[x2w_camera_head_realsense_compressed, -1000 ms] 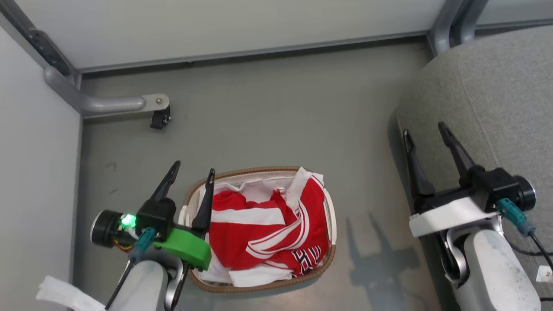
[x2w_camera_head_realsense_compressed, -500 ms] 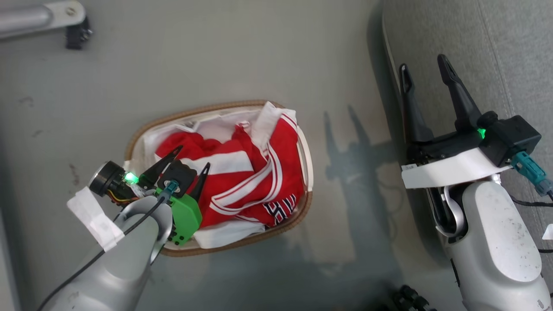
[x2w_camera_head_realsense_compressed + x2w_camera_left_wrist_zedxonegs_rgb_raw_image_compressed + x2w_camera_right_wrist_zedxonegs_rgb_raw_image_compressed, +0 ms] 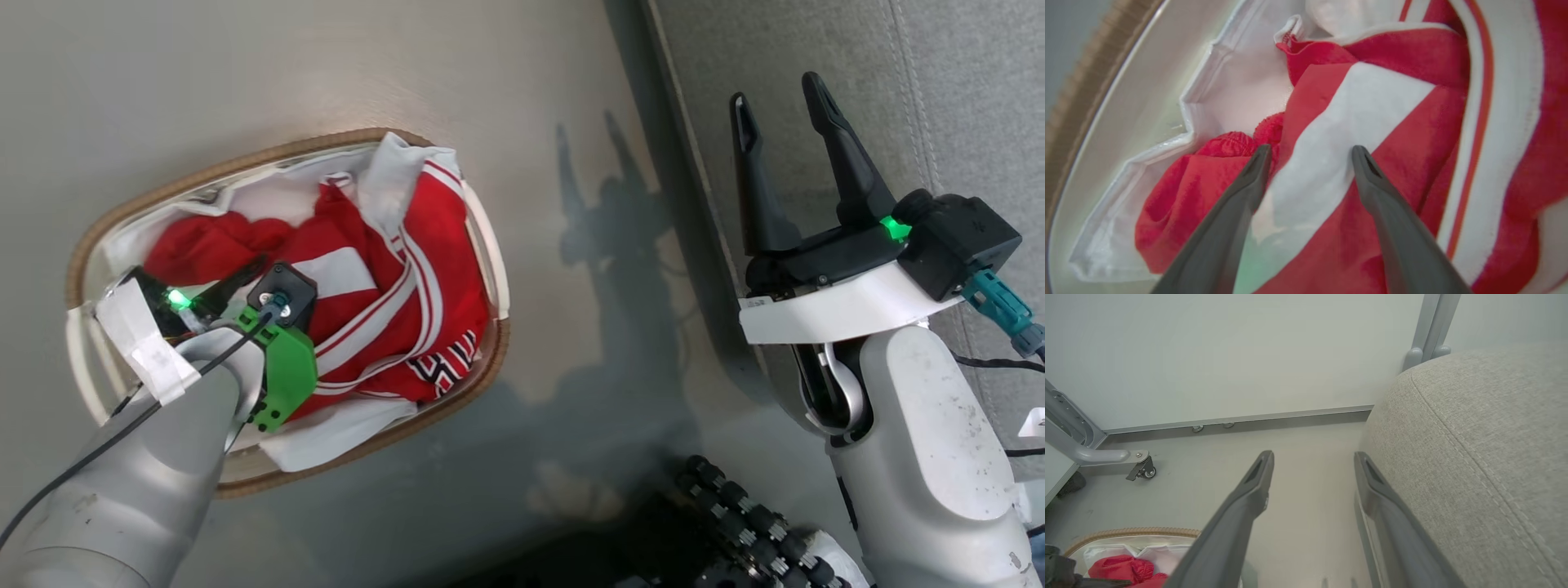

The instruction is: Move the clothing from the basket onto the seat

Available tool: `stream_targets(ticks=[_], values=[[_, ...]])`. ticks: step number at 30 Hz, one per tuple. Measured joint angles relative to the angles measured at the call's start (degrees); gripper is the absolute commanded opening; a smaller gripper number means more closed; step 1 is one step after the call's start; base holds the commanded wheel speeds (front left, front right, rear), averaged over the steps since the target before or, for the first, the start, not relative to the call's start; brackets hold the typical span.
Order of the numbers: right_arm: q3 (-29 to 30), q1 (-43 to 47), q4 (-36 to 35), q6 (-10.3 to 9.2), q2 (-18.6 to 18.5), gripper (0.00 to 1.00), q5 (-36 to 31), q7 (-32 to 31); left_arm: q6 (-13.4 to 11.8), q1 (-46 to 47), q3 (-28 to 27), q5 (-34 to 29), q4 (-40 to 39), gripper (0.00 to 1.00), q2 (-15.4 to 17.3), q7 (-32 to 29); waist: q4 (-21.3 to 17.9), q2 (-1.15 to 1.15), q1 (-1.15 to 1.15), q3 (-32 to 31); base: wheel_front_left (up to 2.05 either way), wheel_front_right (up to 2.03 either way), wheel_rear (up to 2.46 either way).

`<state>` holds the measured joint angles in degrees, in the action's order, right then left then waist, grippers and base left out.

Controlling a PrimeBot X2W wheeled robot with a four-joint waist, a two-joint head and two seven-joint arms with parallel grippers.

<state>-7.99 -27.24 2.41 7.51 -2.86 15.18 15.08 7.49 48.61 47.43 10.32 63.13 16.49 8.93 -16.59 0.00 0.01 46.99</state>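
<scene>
**Finding.** The clothing (image 3: 392, 278) lies heaped in the basket (image 3: 1079, 85), which stands on the floor (image 3: 245, 57) at 9 o'clock in the head view. The seat (image 3: 939, 98) is at 2 o'clock, apart from the basket and bare where we see it. Nothing has been transferred.

**Left hand** (image 3: 1310, 151): released, jaws spread, nothing held. It points down into the basket's 8 o'clock end, its tips straddling a white stripe of the top jersey. We cannot tell whether the tips touch the cloth.

**Right hand** (image 3: 775, 91): released and empty, beside the seat's edge.

**Step in hand, in our judgement:** the first grasp.

**Recommendations:**
- Press the tips into the fold so that a thick ridge of cloth stands between them before closing.
- Keep clear of the liner (image 3: 1237, 94), at 10 o'clock of the tips in the wrist view. Pinching it would likely drag the basket along.
- Lift straight up until the jersey hangs free of the rim, then carry it toward 2 o'clock.
- The jerseys look tangled, so both may rise together. That is acceptable if the grip holds.
</scene>
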Motion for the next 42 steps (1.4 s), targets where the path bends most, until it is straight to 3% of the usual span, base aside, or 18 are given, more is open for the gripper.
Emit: stream_targets(ticks=[6, 7, 8, 10, 12, 29, 36, 42], values=[[-1.43, -0.11, -0.21, -0.01, 0.01, 1.0, 0.6, 0.0, 0.0, 0.87, 1.11, 1.33, 3.2, 1.0, 0.08, -2.12, -2.62, 0.0, 0.0, 1.87, 0.0, 0.0, 0.0], [-1.69, -0.1, -0.21, -0.01, 0.01, 1.0, 0.6, 0.0, 0.0, 0.87, 1.54, 1.64, 3.46, 0.78, -0.05, -2.37, -2.86, 0.0, 0.0, 1.99, 0.0, 0.0, 0.0], [-1.81, -0.1, -0.2, -0.01, 0.02, 1.0, 0.59, 0.0, 0.0, 0.85, 1.92, 1.99, 3.61, 0.51, -0.16, -2.37, -2.95, 0.0, 0.0, 1.99, 0.0, 0.0, 0.0], [-2.25, 0.14, 0.03, 0.0, 0.04, 1.0, 0.38, 0.0, 0.0, 0.66, 3.09, 2.97, 3.88, 0.23, -0.62, -1.94, -2.87, 0.0, 0.0, 1.47, 0.0, 0.0, 0.0], [-2.27, 0.35, 0.23, -0.01, 0.03, 1.0, 0.14, 0.0, 0.0, 0.4, 3.69, 3.36, 3.92, 0.02, -0.92, -1.24, -2.58, 0.0, 0.0, 0.92, 0.0, 0.0, 0.0], [-0.02, 4.5, 4.13, 0.0, 0.11, 1.0, -6.39, 0.0, 0.0, -5.01, 9.35, 8.89, 1.62, 0.0, -5.32, 5.15, 2.1, 0.0, 0.0, -9.64, 0.0, 0.0, 0.0], [1.96, 10.06, 6.14, 0.0, 0.12, 1.0, -8.84, 0.0, 0.0, -6.25, 12.5, 10.23, -4.39, 0.0, -4.75, 6.03, 4.93, 0.0, -0.01, -17.57, 0.0, 0.0, 0.0], [3.43, 15.88, 7.31, 0.0, 0.13, 1.0, -9.78, 0.0, 0.0, -6.99, 12.51, 10.17, -13.77, 0.0, -1.41, 6.11, 7.34, 0.0, -0.01, -25.27, 0.0, 0.0, 0.0]])
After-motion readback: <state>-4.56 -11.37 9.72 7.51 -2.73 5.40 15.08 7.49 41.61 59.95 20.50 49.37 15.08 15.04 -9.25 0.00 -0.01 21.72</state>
